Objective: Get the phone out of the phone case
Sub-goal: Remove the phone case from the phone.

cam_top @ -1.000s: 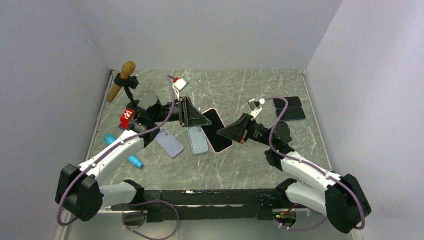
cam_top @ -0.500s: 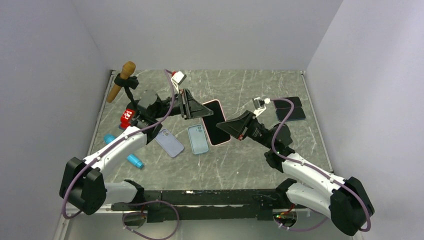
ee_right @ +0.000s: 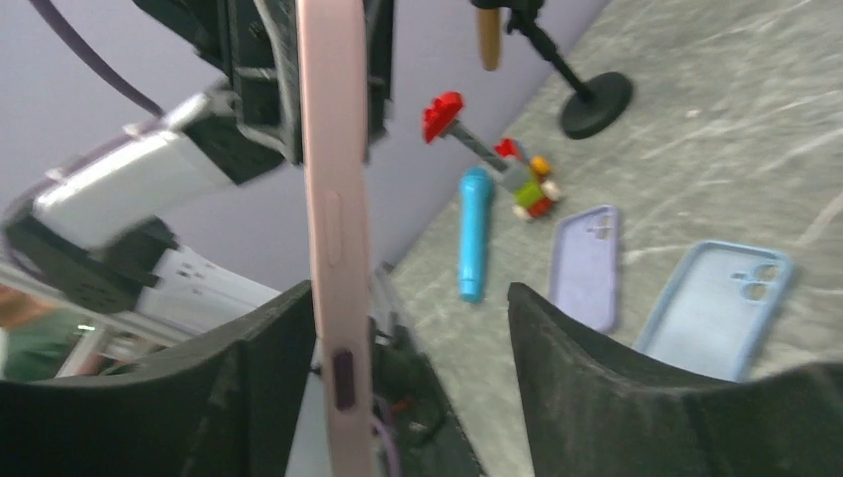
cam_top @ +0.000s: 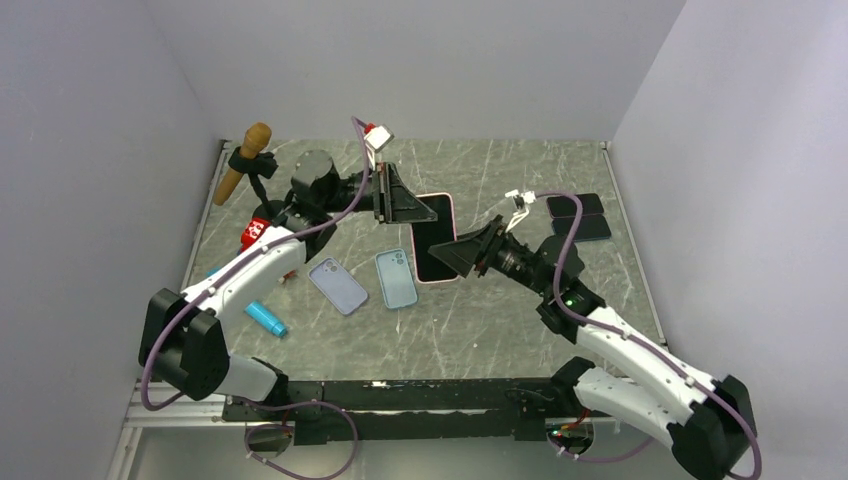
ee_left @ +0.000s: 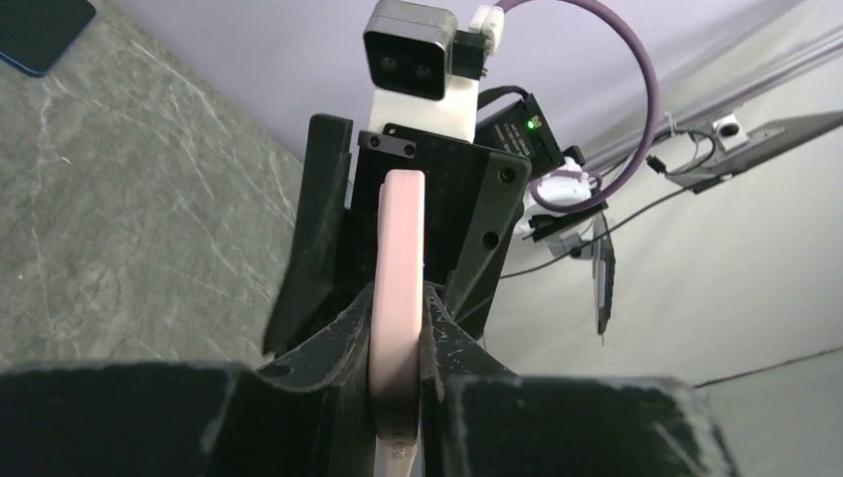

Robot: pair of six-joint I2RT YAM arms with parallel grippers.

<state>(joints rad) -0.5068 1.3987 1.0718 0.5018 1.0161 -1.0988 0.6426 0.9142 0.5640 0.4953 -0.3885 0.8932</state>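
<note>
In the top view, nearest to the arm bases, a turquoise cylinder (cam_top: 266, 319) lies in the lower left part of the grey marbled table (cam_top: 500, 320). A little further up, two cases lie flat side by side: a lilac case (cam_top: 338, 286) and, to the right of it, a light blue case (cam_top: 396, 278).

Just beyond them, at the centre of the frame, is the phone (cam_top: 432, 240). Its dark screen faces the camera, and it sits inside the pink phone case (ee_left: 398, 248), between the two grippers. The right gripper (ee_right: 408, 303) comes in from the lower right with its fingers standing well apart. In the right wrist view the pink edge runs upright just beside the finger on the left of that frame. It seems to touch this finger, but I cannot say it for sure. The other finger is clearly apart from the case. The left gripper (cam_top: 420, 210) reaches in from the upper left to the upper end of the phone. In the left wrist view its fingers are pressed onto the narrow pink edge, one on each side.

Further back, a small red toy (cam_top: 255, 232) stands at the left, and two dark phones (cam_top: 585, 228) lie near the right edge of the table. Farthest away, in the upper left corner, a black stand (cam_top: 252, 172) carries a brown microphone-shaped piece (cam_top: 243, 162), which is tilted.
</note>
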